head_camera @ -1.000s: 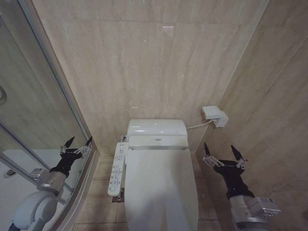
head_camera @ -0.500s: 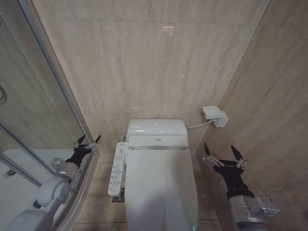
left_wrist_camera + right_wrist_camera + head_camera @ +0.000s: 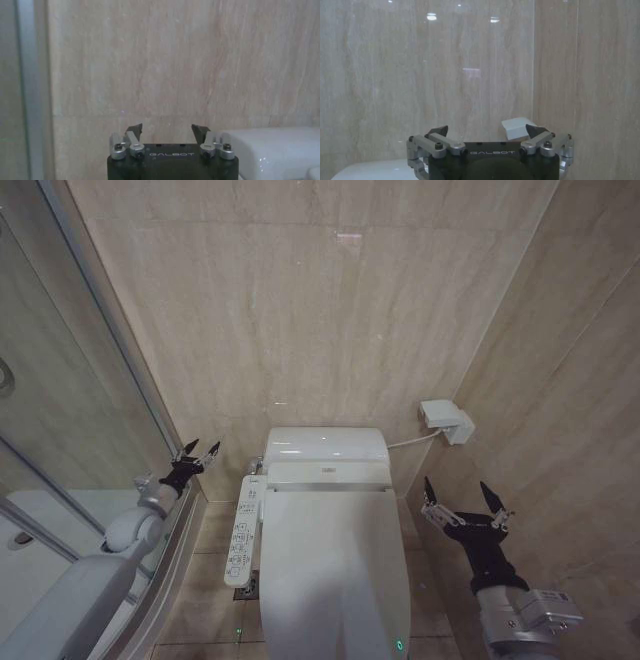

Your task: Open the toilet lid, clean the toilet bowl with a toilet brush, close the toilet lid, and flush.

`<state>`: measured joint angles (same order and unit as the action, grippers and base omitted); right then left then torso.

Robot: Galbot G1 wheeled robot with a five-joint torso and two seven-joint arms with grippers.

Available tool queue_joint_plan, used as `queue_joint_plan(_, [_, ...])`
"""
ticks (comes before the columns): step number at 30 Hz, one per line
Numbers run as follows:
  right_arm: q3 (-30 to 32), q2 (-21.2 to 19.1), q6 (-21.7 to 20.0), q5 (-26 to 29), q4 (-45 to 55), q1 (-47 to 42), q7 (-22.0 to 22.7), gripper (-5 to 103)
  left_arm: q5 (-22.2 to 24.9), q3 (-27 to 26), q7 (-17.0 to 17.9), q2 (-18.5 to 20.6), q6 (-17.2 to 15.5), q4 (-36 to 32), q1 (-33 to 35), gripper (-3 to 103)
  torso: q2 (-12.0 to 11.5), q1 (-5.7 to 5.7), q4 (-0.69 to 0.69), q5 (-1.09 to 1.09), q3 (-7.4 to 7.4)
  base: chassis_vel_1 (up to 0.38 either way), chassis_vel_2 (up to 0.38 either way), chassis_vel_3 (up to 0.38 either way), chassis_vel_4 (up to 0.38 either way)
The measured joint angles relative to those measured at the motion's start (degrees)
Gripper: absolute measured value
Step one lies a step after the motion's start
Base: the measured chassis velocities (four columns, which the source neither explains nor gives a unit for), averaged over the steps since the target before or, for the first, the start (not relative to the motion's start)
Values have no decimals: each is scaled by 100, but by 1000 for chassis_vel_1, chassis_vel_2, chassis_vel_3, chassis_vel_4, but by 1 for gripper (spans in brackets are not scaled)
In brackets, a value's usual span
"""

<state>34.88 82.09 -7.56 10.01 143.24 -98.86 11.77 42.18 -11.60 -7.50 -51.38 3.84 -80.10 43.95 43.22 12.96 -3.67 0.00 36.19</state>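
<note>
Currently toilet lid (image 3: 335, 570) down; left gripper (image 3: 197, 452) far left, right gripper (image 3: 463, 498) right, both fingers released.

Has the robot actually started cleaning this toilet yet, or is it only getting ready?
Only getting ready. Nothing looks done: the toilet lid is down, covering the bowl. In hand: the left tool is open and raised beside the tank, near the shower glass. The right tool hangs open by the side wall. Left: opening the lid, brushing, closing, flushing.
</note>
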Motion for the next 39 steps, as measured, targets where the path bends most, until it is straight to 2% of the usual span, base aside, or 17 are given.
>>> queue_joint_plan(5, [-1, 0, 0, 0, 0, 1, -1, 100, -128, 572, -136, -84, 156, 583, -555, 71, 0, 0, -2, 0, 0, 0, 0, 0, 0])
queue_joint_plan(6, [0, 0, 0, 0, 0, 1, 0, 100, -148, 694, -177, -104, 192, 730, -682, 43, 0, 0, -1, 0, 0, 0, 0, 0, 0])
queue_joint_plan(9, [0, 0, 0, 0, 0, 1, 0, 100, -152, 932, -270, -140, 225, 1079, -911, 43, 0, 0, 0, 1, 0, 0, 0, 0, 0])
queue_joint_plan(12, [0, 0, 0, 0, 0, 0, -1, 100, -246, 1263, -541, -197, 422, 1647, -1233, 43, 0, 0, 1, 0, 0, 0, 0, 0, 0])
queue_joint_plan(13, [0, 0, 0, 0, 0, 1, 0, 100, -277, 1325, -622, -223, 463, 1767, -1296, 16, 0, 0, 1, 1, 0, 0, 0, 0, 0])
queue_joint_plan(17, [0, 0, 0, 0, 0, 0, -1, 100, -337, 1432, -782, -316, 570, 2012, -1416, 16, 0, 0, 1, 0, 0, 0, 0, 0, 0])
queue_joint_plan(20, [0, 0, 0, 0, 0, 1, -1, 100, -482, 1585, -1027, -434, 695, 2320, -1568, 16, 0, 0, -1, 0, 0, 0, 0, 0, 0])
queue_joint_plan(21, [0, 0, 0, 0, 0, 1, -1, 100, -513, 1628, -1098, -452, 721, 2365, -1596, 0, 0, 0, -1, 0, 0, 0, 0, 0, 0])
queue_joint_plan(25, [0, 0, 0, 0, 0, 1, -1, 100, -561, 1739, -1309, -488, 776, 2476, -1630, 0, 0, 0, 1, 1, 0, 0, 0, 0, 0])
queue_joint_plan(39, [0, 0, 0, 0, 0, 1, 0, 100, -585, 1939, -1599, -636, 766, 2493, -1598, 0, 0, -1, 1, 1, -1, 0, 0, 0, 0])
